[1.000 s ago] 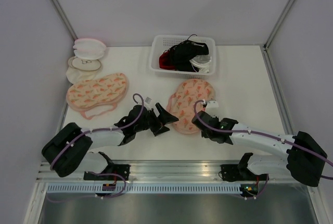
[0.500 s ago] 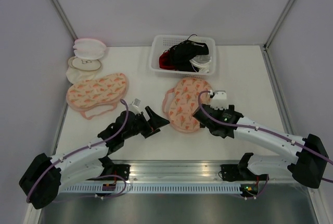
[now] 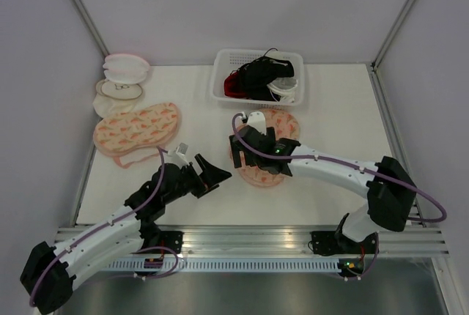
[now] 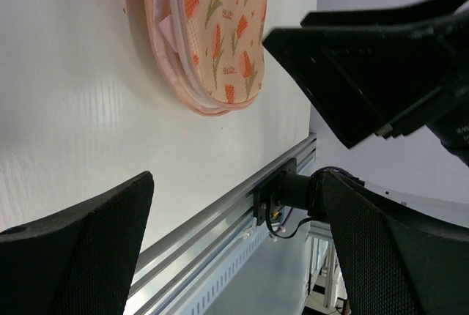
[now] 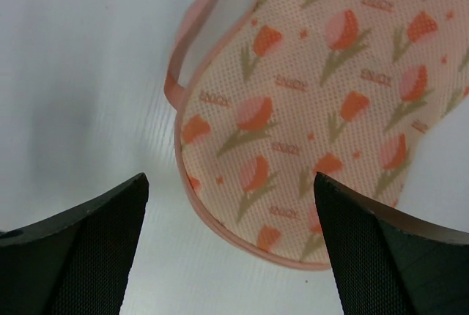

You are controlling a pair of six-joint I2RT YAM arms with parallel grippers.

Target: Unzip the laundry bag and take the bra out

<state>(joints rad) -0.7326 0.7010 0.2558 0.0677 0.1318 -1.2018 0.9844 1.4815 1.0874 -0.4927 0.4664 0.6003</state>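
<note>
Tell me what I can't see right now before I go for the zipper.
- Zipper pull: top view, the right arm lies across the laundry bag; neither wrist view shows a pull.
- Bra: in no view; the bag's inside does not show.
- Bag's far end: left wrist view, cut off by the top edge.
- Garments in the basket: top view, tangled, too small to tell apart.
</note>
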